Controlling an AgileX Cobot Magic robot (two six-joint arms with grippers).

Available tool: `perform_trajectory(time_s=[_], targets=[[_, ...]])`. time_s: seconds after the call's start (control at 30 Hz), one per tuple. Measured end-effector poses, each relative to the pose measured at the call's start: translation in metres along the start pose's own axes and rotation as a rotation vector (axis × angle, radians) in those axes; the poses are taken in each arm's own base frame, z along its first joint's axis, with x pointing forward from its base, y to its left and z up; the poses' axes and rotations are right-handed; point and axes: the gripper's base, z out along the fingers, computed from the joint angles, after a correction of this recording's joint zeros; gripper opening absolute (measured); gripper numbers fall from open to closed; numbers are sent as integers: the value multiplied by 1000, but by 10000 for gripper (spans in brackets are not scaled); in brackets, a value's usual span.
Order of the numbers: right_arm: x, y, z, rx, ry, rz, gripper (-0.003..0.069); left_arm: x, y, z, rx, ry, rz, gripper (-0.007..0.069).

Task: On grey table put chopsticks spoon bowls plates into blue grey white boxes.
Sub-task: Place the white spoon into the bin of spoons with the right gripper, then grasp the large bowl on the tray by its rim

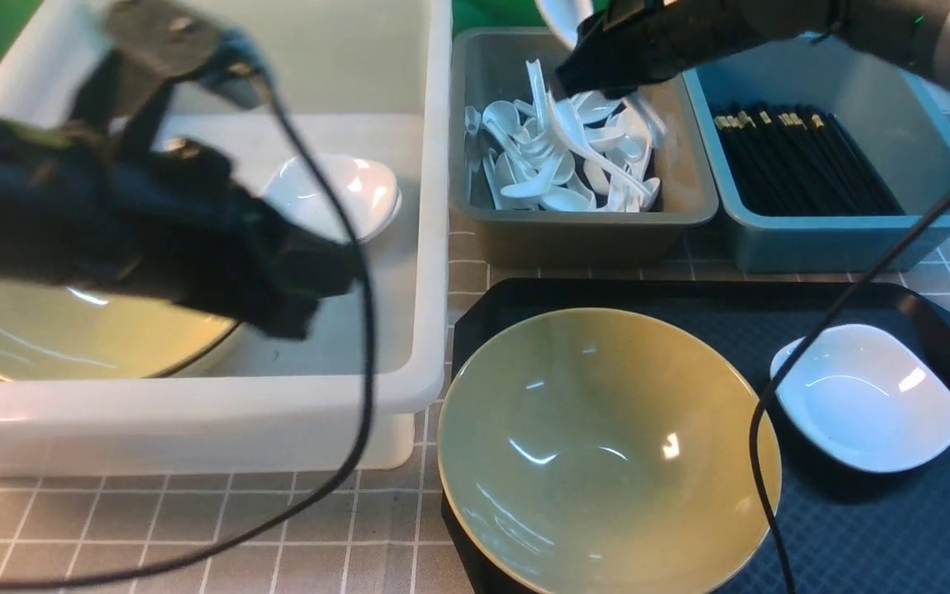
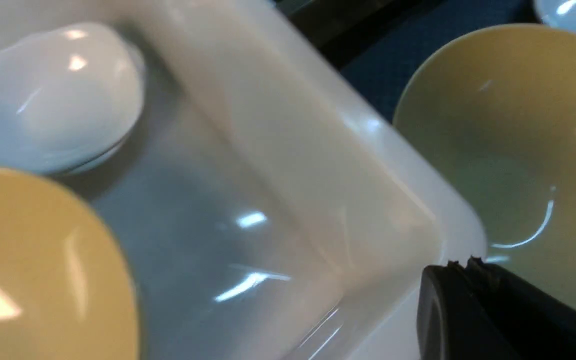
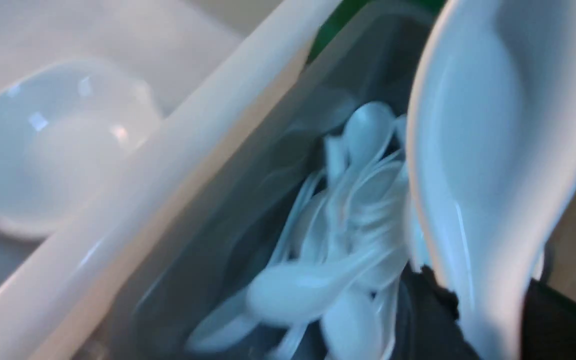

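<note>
Right gripper [image 3: 488,320] clamped on the handle of the glossy white spoon [image 3: 498,125] above the spoon-filled grey box [image 1: 681,206], spoon likely stiff, slick, chippable, best pinched at handle; left gripper [image 2: 460,270] pressed together, empty, over the white box [image 1: 434,247].

front: wide, forward and down | wrists: close, angled down | shared: white box [image 1: 435,247]

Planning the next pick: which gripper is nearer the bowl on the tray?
Left. The left gripper hangs over the white box's corner beside that bowl; right gripper holds a spoon above the grey box.
</note>
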Motion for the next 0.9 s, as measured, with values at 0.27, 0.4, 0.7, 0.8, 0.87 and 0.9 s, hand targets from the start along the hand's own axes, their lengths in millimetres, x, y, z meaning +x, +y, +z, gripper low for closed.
perform_trajectory(time_s=[0.27,0.4,0.7,0.8,0.87,0.9], targets=[[18,-32,42,57,-97,220,538,-8,1,14,97,-64,-31,-11],[16,-30,28,53,-19,226,593,-14,1,12,100,-52,-22,-11],[-21,-19,-102,21,132,10,281,-62,16,18,77,150,98,-11],[-24,-17,-143,13,170,-26,117,-77,9,40,71,222,167,-6],[-22,-16,-167,9,179,-33,37,-84,-2,59,65,273,193,7],[-20,-15,-175,7,179,-34,20,-87,-8,69,58,302,203,20]])
